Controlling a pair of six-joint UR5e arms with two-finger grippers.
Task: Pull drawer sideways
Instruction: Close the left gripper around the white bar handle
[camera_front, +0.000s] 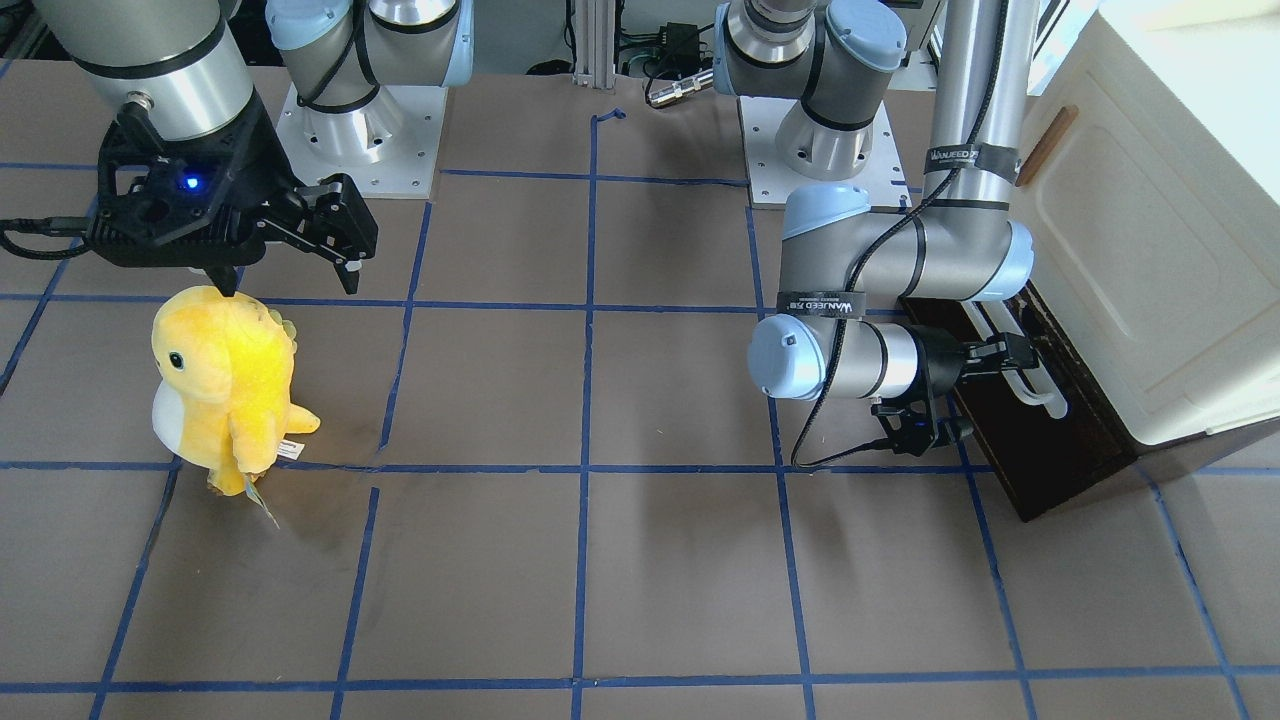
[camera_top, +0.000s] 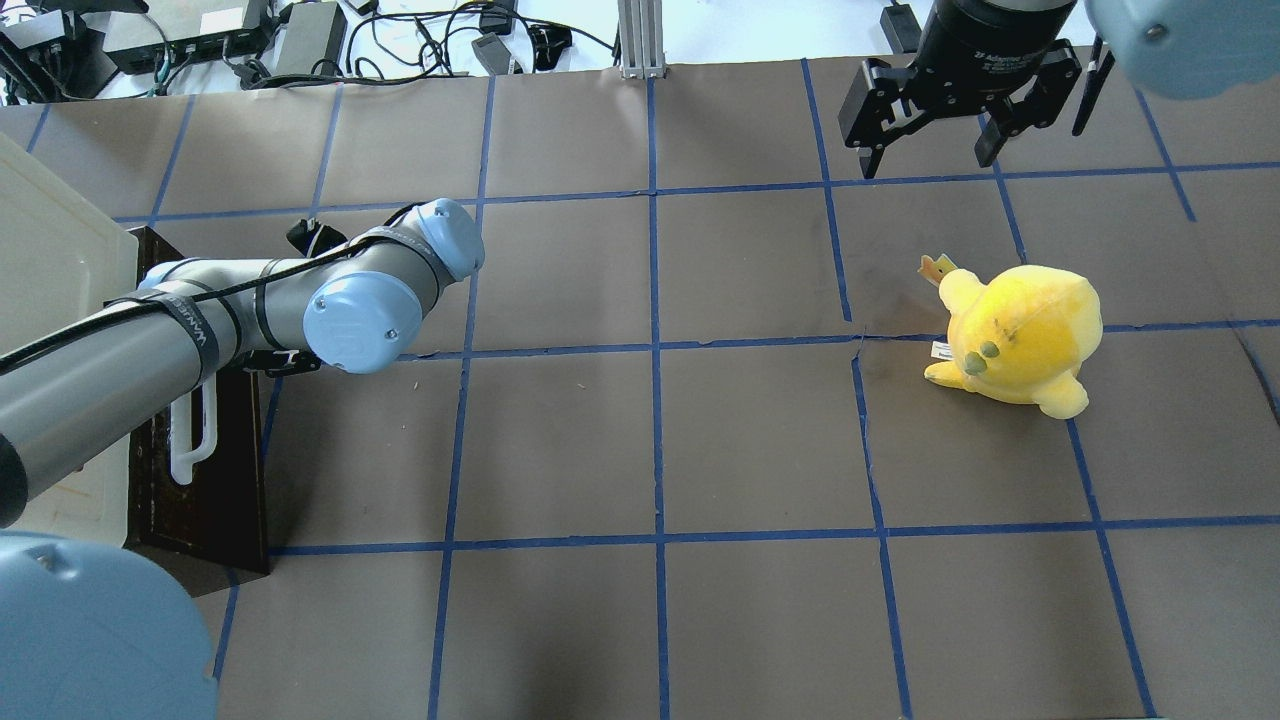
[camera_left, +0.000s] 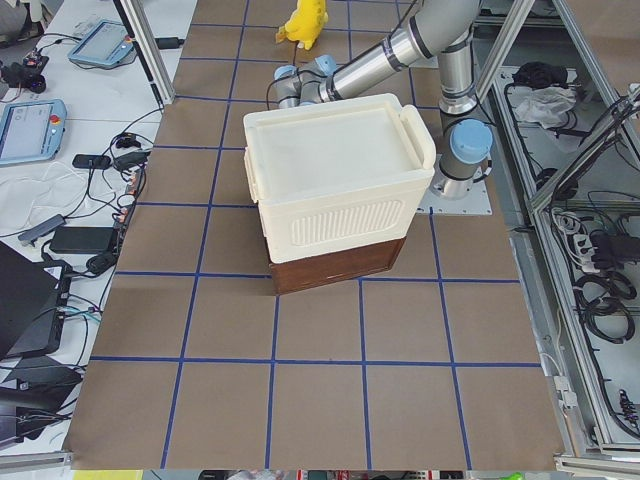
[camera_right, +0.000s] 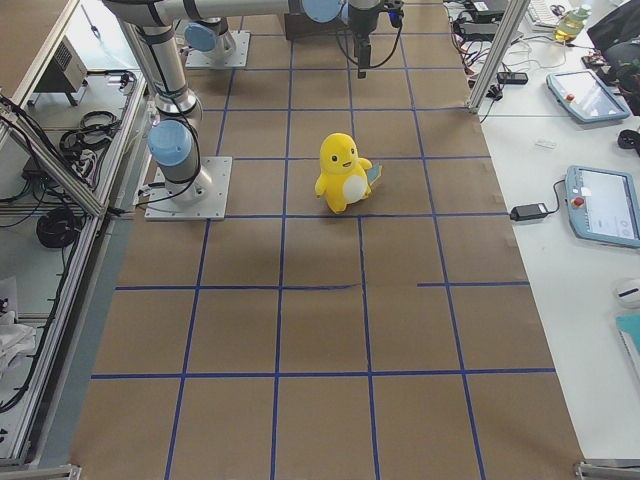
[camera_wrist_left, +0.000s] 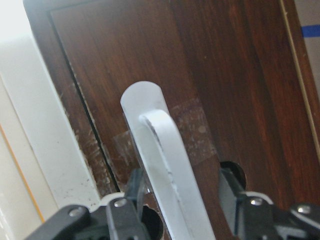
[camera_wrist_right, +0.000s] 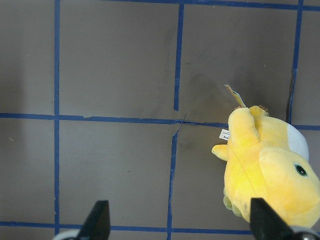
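Note:
The drawer's dark brown front (camera_front: 1040, 460) lies against the cream cabinet (camera_front: 1150, 250) at the table's left end; it also shows from overhead (camera_top: 200, 500). Its white loop handle (camera_front: 1042, 392) shows close up in the left wrist view (camera_wrist_left: 165, 150). My left gripper (camera_front: 1015, 360) is open, with one finger (camera_wrist_left: 134, 192) on each side of the handle bar and a small gap on the right side. From overhead the arm hides it. My right gripper (camera_front: 290, 285) is open and empty, hovering over the table far from the drawer (camera_top: 925, 165).
A yellow plush toy (camera_front: 225, 385) stands on the brown mat just below my right gripper; it also shows from overhead (camera_top: 1020, 335) and in the right wrist view (camera_wrist_right: 270, 170). Blue tape lines grid the mat. Cables lie beyond the table's far edge (camera_top: 300, 40).

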